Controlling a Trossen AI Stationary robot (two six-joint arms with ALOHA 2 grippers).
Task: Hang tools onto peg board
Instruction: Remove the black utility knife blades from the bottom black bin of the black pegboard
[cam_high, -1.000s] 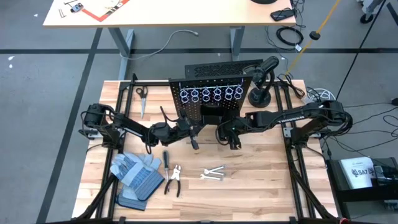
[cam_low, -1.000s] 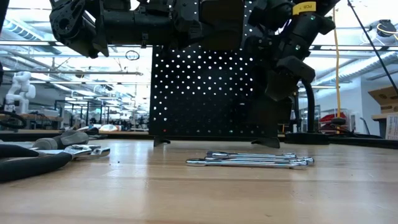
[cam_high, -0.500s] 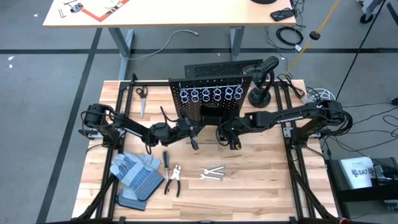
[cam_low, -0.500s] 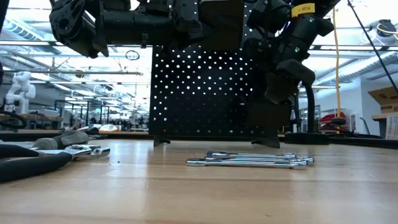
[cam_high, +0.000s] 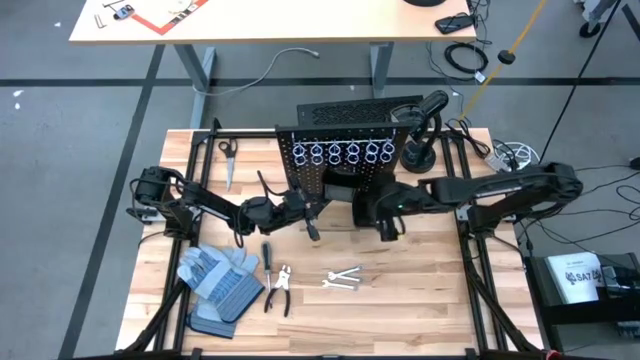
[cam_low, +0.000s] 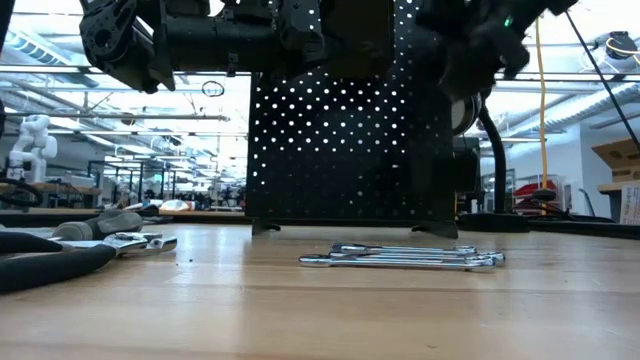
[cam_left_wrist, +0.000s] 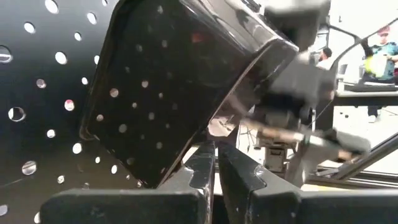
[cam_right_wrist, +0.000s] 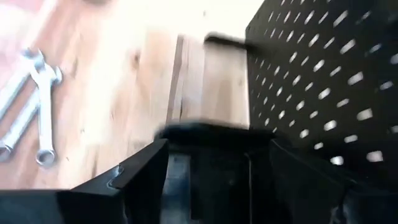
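Since the earlier frame, peg board (cam_high: 340, 160) has shifted slightly rightward and right gripper (cam_high: 388, 228) is rising; high view: I'm seeing left gripper (cam_high: 312, 228) pinched shut before the board, wrenches (cam_high: 342, 279) and pliers (cam_high: 279, 289) lying on table (cam_high: 430, 300); low view: board standing upright behind wrenches (cam_low: 400, 258); right wrist: fingers (cam_right_wrist: 140, 171) spread wide beside board.

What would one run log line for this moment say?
left gripper: shut, by peg board | right gripper: open, at board | wrenches: on table
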